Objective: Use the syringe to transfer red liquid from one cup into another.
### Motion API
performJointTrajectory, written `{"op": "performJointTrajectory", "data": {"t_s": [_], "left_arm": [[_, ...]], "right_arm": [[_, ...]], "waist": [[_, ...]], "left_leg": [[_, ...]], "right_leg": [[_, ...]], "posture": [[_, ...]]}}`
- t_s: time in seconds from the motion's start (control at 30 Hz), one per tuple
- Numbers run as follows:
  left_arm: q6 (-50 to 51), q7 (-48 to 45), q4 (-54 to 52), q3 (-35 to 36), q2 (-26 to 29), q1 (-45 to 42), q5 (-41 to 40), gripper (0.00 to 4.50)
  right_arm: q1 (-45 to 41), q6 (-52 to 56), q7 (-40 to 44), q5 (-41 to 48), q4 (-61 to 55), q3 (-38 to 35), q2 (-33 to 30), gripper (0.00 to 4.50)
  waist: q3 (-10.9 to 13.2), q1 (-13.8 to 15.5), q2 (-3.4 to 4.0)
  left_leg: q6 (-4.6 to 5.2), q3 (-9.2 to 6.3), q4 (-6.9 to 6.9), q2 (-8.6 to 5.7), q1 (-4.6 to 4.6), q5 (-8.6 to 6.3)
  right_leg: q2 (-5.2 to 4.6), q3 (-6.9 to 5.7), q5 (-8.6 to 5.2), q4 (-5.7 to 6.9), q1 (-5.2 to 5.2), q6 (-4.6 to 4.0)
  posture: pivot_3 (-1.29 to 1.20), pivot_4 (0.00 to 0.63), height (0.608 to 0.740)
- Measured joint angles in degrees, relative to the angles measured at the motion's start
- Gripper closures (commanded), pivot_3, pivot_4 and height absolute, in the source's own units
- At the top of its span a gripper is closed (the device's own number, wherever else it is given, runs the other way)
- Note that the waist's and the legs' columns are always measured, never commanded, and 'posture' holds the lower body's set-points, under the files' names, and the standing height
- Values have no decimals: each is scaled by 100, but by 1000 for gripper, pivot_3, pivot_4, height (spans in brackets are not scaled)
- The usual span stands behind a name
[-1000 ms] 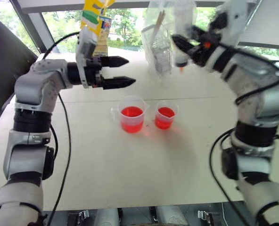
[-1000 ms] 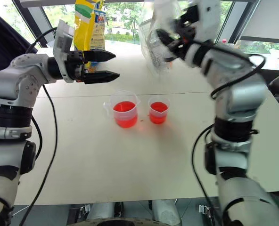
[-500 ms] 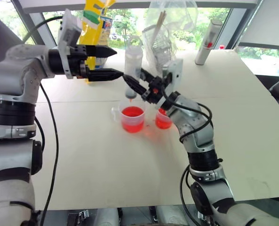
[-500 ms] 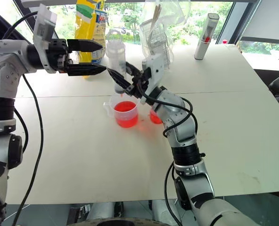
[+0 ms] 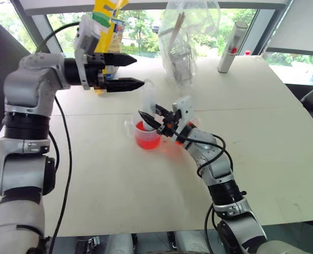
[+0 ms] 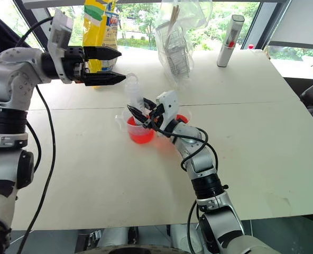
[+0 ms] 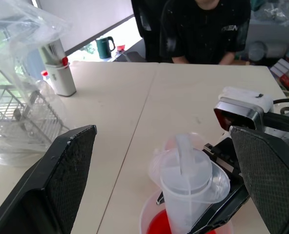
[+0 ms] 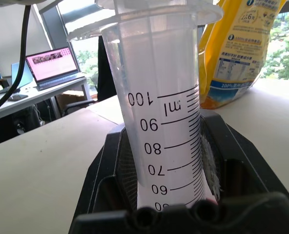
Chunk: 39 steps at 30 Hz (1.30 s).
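The syringe (image 6: pixel 136 100) is a wide clear plastic barrel printed with black graduation lines, its plunger pushed in. It stands nearly upright, long axis vertical, flange up and tip down inside the handled beaker (image 6: pixel 139 130) of red liquid (image 6: pixel 140 134) on the worktop (image 6: pixel 93 174). The right gripper (image 6: pixel 142 115) pinches the barrel low down, its forearm stretched low over the worktop past the smaller cup (image 6: pixel 181 118). The left gripper (image 6: pixel 111 65) hangs level above and beside the syringe, fingers spread and holding nothing.
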Motion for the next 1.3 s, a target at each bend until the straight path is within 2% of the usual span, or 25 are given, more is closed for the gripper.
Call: {"op": "performJointTrajectory", "data": {"t_s": [0.23,0.57,0.73,0.77,0.87,1.3], "left_arm": [[-95,-1,83,-30,-258,-4,156,0],[34,-63,-64,-185,-225,277,257,0],[189,-117,-429,-216,-175,520,251,2287],[207,-109,-456,-216,-176,532,250,2913],[242,-17,-485,-209,-173,532,252,4414],[291,180,-282,-198,-301,445,240,4469]], "right_arm": [[-1,1,1,-52,105,49,-56,3101],[-53,-38,-21,-106,165,48,-65,3101],[-87,-102,-14,-155,219,49,-79,3101],[-88,-113,-12,-157,227,49,-82,3101],[-92,-140,21,-169,239,63,-88,3101],[-111,108,90,-109,152,45,-132,3101]], "waist": [[0,1,0],[0,1,0],[0,2,-1],[0,3,-1],[0,1,-1],[-1,1,-1]], "left_leg": [[0,0,1,0,0,0],[0,-1,1,0,2,0],[0,-2,1,1,2,0],[-1,-2,1,0,2,0],[-1,-2,2,0,3,0],[-1,-3,2,0,4,0]], "right_leg": [[0,0,0,0,1,0],[0,1,0,1,2,0],[-1,1,0,2,3,0],[-1,1,0,2,3,0],[-1,1,0,2,4,0],[0,0,0,2,7,0]], "posture": [[0,150,739],[0,150,739],[0,150,739],[0,150,739],[0,150,739],[0,150,739]]}}
